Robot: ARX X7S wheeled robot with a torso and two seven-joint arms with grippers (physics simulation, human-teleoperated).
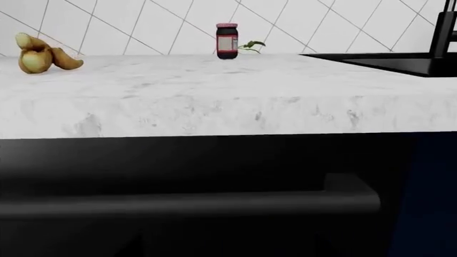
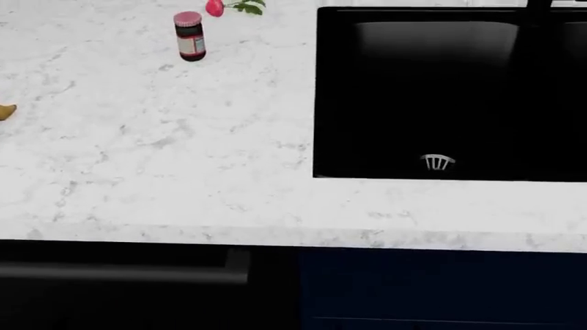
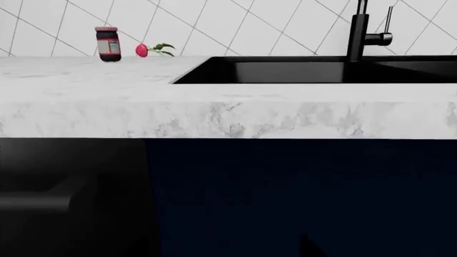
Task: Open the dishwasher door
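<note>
Dishwasher door [image 2: 137,289] lower left of head frame, black panel under counter [image 2: 183,172] edge, closed flush; bar handle [image 2: 119,273] runs across it, ends near navy cabinet [image 2: 440,289] at lower right. Left wrist frame: handle [image 1: 192,203] fills lower part, close. Each hand's fingertips faintly visible at bottom of its wrist frame, set apart, so open. Black sink [image 2: 449,96] upper right, drain [image 2: 438,162] at its bottom. Far back: jar [image 2: 190,36] upper left, radish [image 2: 216,7] beside it, faucet [image 3: 360,32], tiled wall [image 3: 250,27].
</note>
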